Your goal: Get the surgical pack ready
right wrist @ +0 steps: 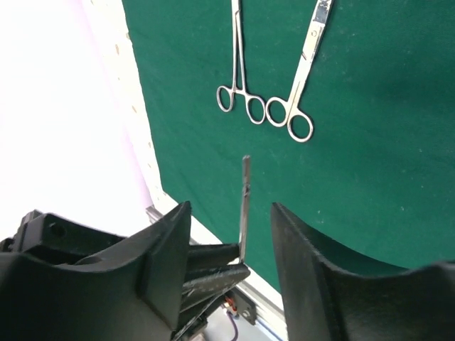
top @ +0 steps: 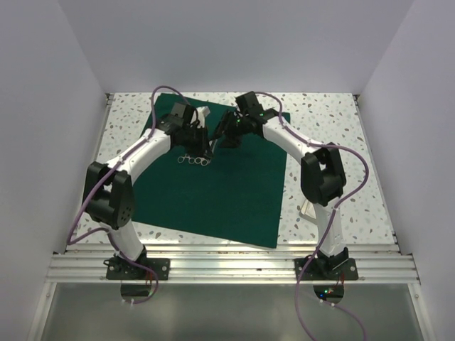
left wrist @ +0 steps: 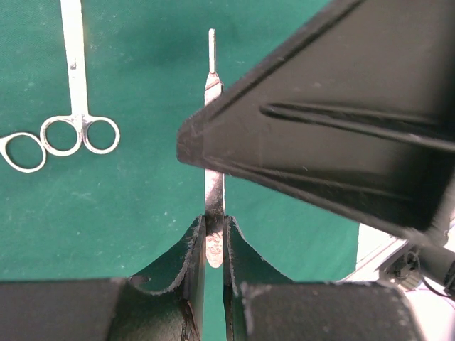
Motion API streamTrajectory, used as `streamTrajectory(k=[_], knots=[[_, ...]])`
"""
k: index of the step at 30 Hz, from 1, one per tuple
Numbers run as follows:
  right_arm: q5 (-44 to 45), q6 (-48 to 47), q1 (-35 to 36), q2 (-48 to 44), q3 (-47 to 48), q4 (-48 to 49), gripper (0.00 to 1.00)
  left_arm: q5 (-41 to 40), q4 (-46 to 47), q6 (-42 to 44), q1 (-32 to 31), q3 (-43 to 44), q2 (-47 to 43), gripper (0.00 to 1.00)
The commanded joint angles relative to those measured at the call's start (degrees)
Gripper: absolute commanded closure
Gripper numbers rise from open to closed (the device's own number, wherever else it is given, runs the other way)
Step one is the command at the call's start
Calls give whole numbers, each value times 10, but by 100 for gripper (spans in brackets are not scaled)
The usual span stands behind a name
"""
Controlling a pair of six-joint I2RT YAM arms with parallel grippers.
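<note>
The dark green drape lies spread on the table. My left gripper is shut on the lower end of a thin flat steel instrument and holds it above the drape. My right gripper is open, with one finger on each side of that instrument and a gap on both sides. Its finger fills the upper right of the left wrist view. Two ring-handled steel scissors lie side by side on the drape.
A small white object shows just behind the left wrist. A pale shiny item sits on the speckled table beside the right arm, partly hidden. Walls close in the table on three sides.
</note>
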Motion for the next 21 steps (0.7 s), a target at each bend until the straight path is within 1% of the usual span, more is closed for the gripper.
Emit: streamTrajectory(k=[1,4,6,7,8,9,11,12,13,14,15,16,17,19,20,21], knots=[[-6,12,5,-8,-8,21,50,18,27,-12,-2,-2,-38,100],[-5,11,11,-9,-9,21,62,29,31,-12,-2,3,-39,100],[-7,13,15,-8,-10,17,73,35,34,-13,-5,7,-37,100],[-9,12,14,-6,-8,13,77,41,41,-13,-7,8,-37,100],[-9,10,14,-6,-9,3,93,44,44,-12,-8,9,-37,100],[-13,7,15,-8,-11,-2,100,50,47,-10,-9,10,-37,100],[-4,0,12,-23,-27,-9,100,50,53,-2,-9,12,-37,100],[-1,-4,7,-29,-37,-12,100,45,53,3,-9,16,-35,94],[11,-14,3,-46,-51,-25,100,40,50,9,-6,18,-34,72],[15,-22,-3,-55,-59,-54,100,32,48,22,-3,20,-34,64],[17,-31,-17,-70,-88,-62,100,16,46,28,1,22,-32,60],[21,-55,-27,-85,-103,-70,100,9,45,34,14,22,-30,52],[43,-68,-47,-122,-116,-107,100,5,44,44,22,22,-25,50],[62,-114,-71,-156,-154,-151,100,-13,38,52,46,24,-14,48],[99,-130,-97,-194,-163,-217,100,-21,34,59,51,26,1,48],[116,-147,-110,-214,-173,-243,100,-41,28,61,55,33,10,48]])
